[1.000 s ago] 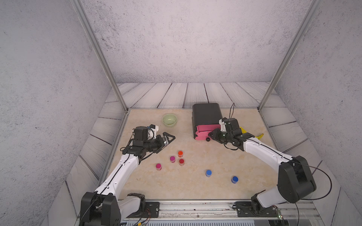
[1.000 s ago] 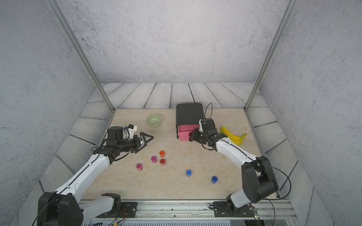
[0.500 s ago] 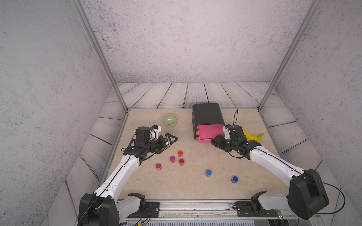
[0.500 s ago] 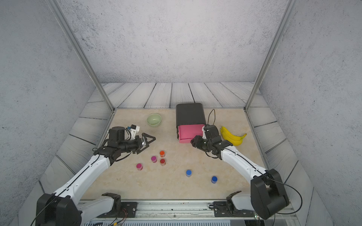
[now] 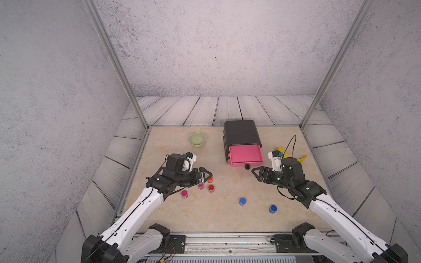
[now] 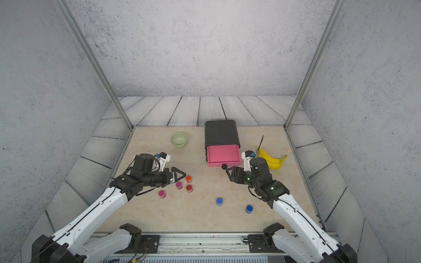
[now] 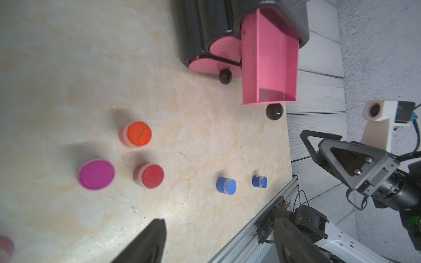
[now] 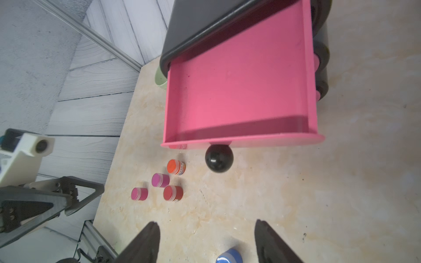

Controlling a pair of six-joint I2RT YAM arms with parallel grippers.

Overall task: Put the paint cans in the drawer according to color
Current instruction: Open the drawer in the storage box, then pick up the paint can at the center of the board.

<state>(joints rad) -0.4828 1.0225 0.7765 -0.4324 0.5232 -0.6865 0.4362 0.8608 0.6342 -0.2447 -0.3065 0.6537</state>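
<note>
Now the left gripper (image 5: 205,174): parted, empty, just beside red cans (image 5: 211,188) and magenta cans (image 5: 184,193) toward the tabletop's left edge. Likely light, rigid, slick; best pinched across the lid. Next, blue cans (image 5: 242,201) toward the front edge, open room around. Then the drawer (image 5: 245,154) toward the back edge, pulled out, empty. Lastly the right gripper (image 5: 256,173): parted, empty, just short of its knob (image 5: 247,167).

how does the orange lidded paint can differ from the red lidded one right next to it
Lid colour: the orange can has a bright orange lid, the red can a deeper red one.
Place: the orange can stands nearer the drawer chest, the red can nearer the front rail.
Shared: both are small, upright and pale-bodied. Both stand on the table, and neither is in the open top drawer.
</note>
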